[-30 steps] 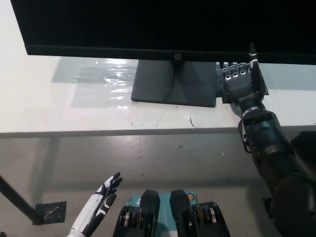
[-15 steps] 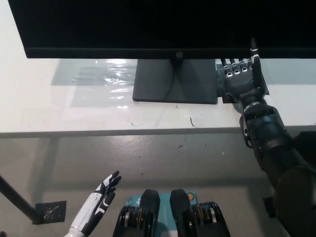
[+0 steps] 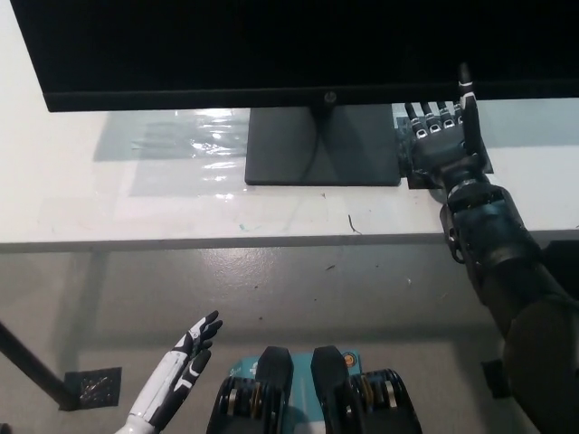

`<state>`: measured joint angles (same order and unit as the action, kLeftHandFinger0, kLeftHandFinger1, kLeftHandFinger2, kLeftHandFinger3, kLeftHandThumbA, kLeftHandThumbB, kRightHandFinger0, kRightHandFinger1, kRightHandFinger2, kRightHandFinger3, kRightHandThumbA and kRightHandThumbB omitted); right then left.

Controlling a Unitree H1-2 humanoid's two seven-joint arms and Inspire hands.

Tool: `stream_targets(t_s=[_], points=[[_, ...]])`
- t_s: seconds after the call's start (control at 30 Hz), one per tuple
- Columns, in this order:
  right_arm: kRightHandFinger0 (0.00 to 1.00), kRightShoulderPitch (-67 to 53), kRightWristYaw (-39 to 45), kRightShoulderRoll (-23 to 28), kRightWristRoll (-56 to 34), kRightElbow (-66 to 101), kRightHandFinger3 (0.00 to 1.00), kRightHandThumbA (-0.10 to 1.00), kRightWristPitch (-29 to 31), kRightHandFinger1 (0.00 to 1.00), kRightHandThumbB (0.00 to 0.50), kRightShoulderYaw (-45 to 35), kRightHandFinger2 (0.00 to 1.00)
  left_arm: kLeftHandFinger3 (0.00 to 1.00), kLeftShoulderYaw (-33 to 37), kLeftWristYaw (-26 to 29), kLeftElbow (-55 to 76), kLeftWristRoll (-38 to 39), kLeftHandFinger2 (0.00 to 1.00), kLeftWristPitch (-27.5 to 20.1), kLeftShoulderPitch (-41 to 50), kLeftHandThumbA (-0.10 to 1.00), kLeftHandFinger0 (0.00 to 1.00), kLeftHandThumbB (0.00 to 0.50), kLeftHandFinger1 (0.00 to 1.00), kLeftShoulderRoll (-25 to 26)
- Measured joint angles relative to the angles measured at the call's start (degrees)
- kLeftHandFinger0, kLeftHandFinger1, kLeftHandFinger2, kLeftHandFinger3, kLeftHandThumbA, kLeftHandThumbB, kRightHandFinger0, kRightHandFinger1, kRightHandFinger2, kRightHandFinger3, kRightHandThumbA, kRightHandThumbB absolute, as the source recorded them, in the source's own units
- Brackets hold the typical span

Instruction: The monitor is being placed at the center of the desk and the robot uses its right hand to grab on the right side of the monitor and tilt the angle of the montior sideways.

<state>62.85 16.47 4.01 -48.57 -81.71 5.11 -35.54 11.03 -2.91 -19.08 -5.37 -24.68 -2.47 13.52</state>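
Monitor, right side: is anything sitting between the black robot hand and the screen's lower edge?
Nothing visible does. The right robot hand is already up at the monitor's lower right edge, fingers reaching under the bezel beside the stand base. The left robot hand rests low, off the desk.

Light is even and fairly bright, coming from above. The white desk (image 3: 109,208) reads pale and nearly washed out at the upper left, with a patch of glare (image 3: 204,145) on its glossy surface. The monitor (image 3: 271,45) is a flat featureless black, casting a soft grey shadow beneath. The black right hand (image 3: 443,145) loses detail against it. Focus is reasonably sharp throughout.
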Motion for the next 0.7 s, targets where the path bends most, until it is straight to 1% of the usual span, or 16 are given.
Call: stream_targets(t_s=[0.1,0.17,0.2,0.27,0.3,0.4,0.43,0.47,0.5,0.7], points=[[1.0,-0.46,0.41,-0.01,0.18,0.93,1.0,1.0,0.07,1.0,0.378,0.05,1.0,1.0,0.01,0.0,0.0,-0.03,1.0,0.0,-0.22,1.0,1.0,0.349,1.0,0.0],[1.0,-0.88,0.77,-0.05,0.38,1.8,1.0,1.0,0.11,1.0,0.358,0.2,1.0,1.0,0.01,0.0,0.0,-0.04,1.0,0.0,-0.4,1.0,1.0,0.35,1.0,0.01],[1.0,-1.55,0.97,-0.23,0.45,3.29,1.0,1.0,0.11,1.0,0.381,0.63,1.0,1.0,0.02,-0.01,0.0,-0.03,1.0,0.0,-0.47,1.0,1.0,0.345,1.0,-0.01],[1.0,-4.19,1.19,-1.0,0.58,9.12,1.0,1.0,0.02,1.0,0.382,1.8,1.0,1.0,0.02,0.0,-0.06,-0.04,1.0,0.01,-0.7,1.0,1.0,0.345,1.0,-0.03],[1.0,-5.6,1.21,-1.4,0.63,11.77,1.0,1.0,-0.09,1.0,0.379,2.35,1.0,1.0,0.01,0.0,-0.1,-0.04,1.0,0.01,-0.75,1.0,1.0,0.351,1.0,-0.02],[1.0,-10.69,1.17,-3.04,0.64,19.95,1.0,1.0,-0.8,1.0,0.366,3.55,1.0,1.0,0.03,-0.02,-0.5,-0.04,1.0,0.03,-0.73,1.0,1.0,0.347,1.0,-0.03],[1.0,-12.26,1.14,-3.57,0.62,22.0,1.0,1.0,-1.09,1.0,0.376,3.81,1.0,1.0,0.02,-0.02,-0.61,-0.04,1.0,0.04,-0.71,1.0,1.0,0.334,1.0,-0.03],[1.0,-13.76,1.11,-4.02,0.61,23.83,1.0,1.0,-1.37,1.0,0.376,4.08,1.0,1.0,0.02,-0.02,-0.72,-0.04,1.0,0.04,-0.68,1.0,1.0,0.333,1.0,-0.03],[1.0,-15.51,1.05,-4.51,0.6,25.95,1.0,1.0,-1.78,1.0,0.365,4.39,1.0,1.0,0.04,-0.02,-0.82,-0.04,1.0,0.05,-0.66,1.0,1.0,0.332,1.0,-0.03],[1.0,-27.94,1.13,-6.85,0.34,40.9,1.0,1.0,-4.06,1.0,0.378,6.61,1.0,1.0,0.07,-0.02,-1.05,-0.05,1.0,0.05,-0.66,1.0,1.0,0.326,1.0,-0.04]])
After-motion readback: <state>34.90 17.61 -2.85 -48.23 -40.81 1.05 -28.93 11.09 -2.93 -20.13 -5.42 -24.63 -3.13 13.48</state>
